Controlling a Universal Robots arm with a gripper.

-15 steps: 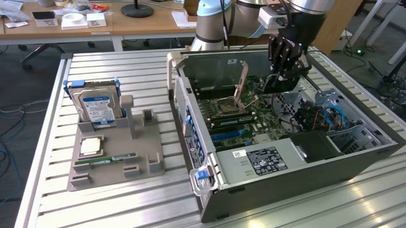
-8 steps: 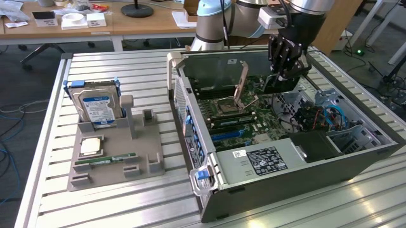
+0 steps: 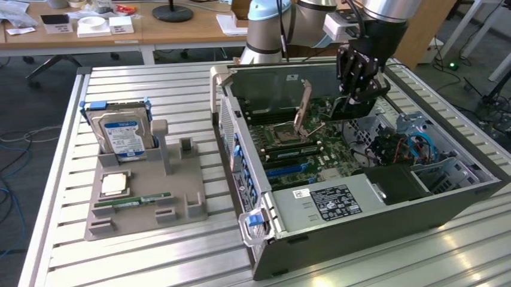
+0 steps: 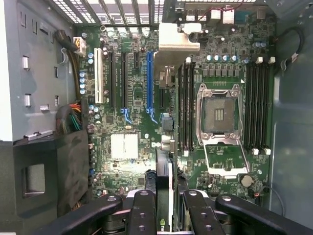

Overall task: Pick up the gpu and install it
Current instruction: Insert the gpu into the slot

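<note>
Tool (image 3: 356, 89) inside open PC case (image 3: 359, 227) on tabletop (image 3: 143, 263), clamped on gpu (image 3: 349, 111). Card held edge-on between fingers (image 4: 143, 208), above motherboard (image 4: 132, 98), near blue slot (image 4: 149, 81). Seated or not: cannot tell.

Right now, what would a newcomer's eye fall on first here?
The big open computer case on the slatted table, with its green motherboard laid bare. Inside it, the arm's black end effector grips the gpu above the board. On the exterior view's left, a grey stand carries a blue-labelled hard drive.
</note>
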